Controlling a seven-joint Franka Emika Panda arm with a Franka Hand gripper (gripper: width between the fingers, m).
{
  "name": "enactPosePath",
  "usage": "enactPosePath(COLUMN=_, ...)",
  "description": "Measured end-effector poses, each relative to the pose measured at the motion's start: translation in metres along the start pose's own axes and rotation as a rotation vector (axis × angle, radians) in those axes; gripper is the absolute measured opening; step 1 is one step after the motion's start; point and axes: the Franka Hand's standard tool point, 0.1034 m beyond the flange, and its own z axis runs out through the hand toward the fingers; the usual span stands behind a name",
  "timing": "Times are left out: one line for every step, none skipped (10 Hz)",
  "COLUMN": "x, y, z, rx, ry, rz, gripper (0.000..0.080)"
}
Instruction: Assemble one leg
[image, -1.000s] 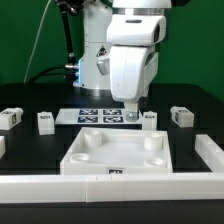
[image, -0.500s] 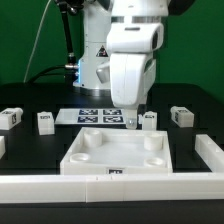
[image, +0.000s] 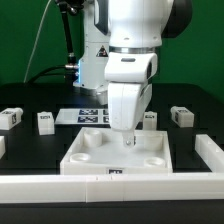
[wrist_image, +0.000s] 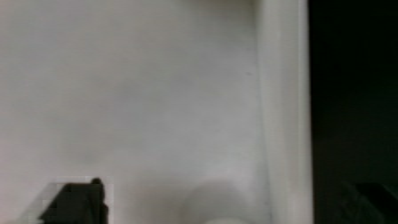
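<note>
My gripper (image: 128, 140) hangs low over the back wall of the large white tray-like piece (image: 75, 160). In the wrist view my gripper (wrist_image: 199, 205) has the tray's wall between its jaws. One dark fingertip (wrist_image: 71, 202) shows against the tray's white surface (wrist_image: 143, 90); the other is lost against the black table. The jaws look spread apart. A small white leg (image: 151, 119) stands just behind the tray, to the exterior view's right of my arm. Other legs stand at the exterior view's left (image: 44, 121), far left (image: 10, 117) and right (image: 181, 116).
The marker board (image: 85, 115) lies behind the tray, partly hidden by my arm. A white wall (image: 150, 185) runs along the front and a white piece (image: 212, 150) along the exterior view's right. The table is black.
My gripper has moved from behind the tray, beside the near leg, forward and down over the tray's back wall. The legs and the tray have not moved.
</note>
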Motion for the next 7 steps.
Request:
enactPosePath(x=-0.0011, y=-0.0001, z=0.0009, rx=0.002, ry=-0.001, rz=0.003, gripper=0.0650)
enactPosePath(x=-0.0011, y=-0.0002, z=0.0009, rx=0.002, ry=-0.001, rz=0.003, gripper=0.0525)
enactPosePath(x=-0.0012, y=-0.0004, z=0.0010, rx=0.002, ry=-0.001, rz=0.003, gripper=0.0525)
enactPosePath(x=-0.0013, y=-0.0005, z=0.0011, rx=0.003, ry=-0.001, rz=0.003, gripper=0.0384)
enactPosePath(x=-0.0022, y=-0.0029, z=0.0024, rx=0.011, ry=-0.005, rz=0.003, gripper=0.0250)
enactPosePath(x=-0.0024, y=-0.0038, z=0.0028, rx=0.014, ry=-0.006, rz=0.001, gripper=0.0250)
enactPosePath(x=-0.0026, y=-0.0074, z=0.0030, rx=0.024, ry=-0.011, rz=-0.005, gripper=0.0099)
